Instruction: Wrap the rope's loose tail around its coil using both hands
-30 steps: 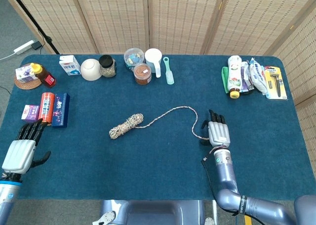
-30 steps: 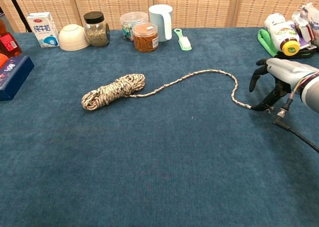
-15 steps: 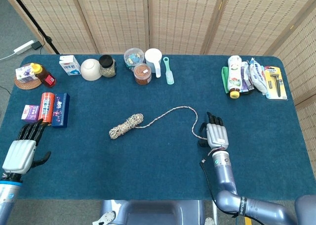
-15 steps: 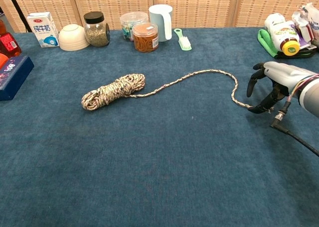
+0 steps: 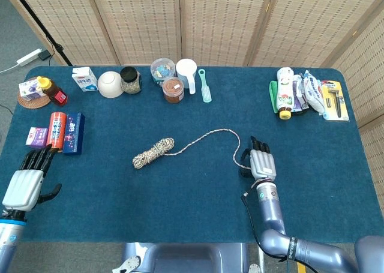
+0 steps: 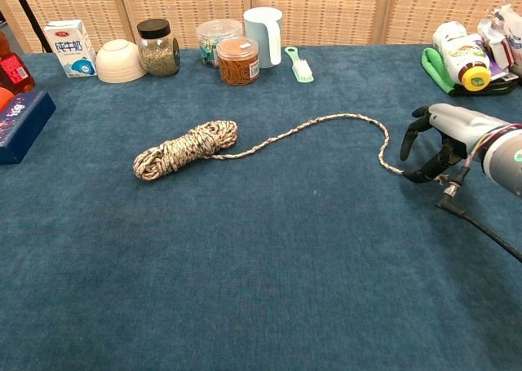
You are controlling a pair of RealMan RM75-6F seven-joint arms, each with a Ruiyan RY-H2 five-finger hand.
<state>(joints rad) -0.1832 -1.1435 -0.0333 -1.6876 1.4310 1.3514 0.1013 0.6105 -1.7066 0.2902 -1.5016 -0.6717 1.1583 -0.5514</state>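
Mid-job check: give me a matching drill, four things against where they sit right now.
Things:
1. rope coil
2. rope tail end
3. left hand
4. white bowl

Places:
A. back row, beside the milk carton
B. at the right hand
C. table's near left corner
D. middle of the cloth

Pairs: 1-D, 2-B, 3-C, 4-A

Bowl (image 5: 110, 84), jars (image 5: 130, 80), cup (image 5: 186, 73), brush (image 5: 204, 85) along the table's (image 5: 180, 207) far edge.
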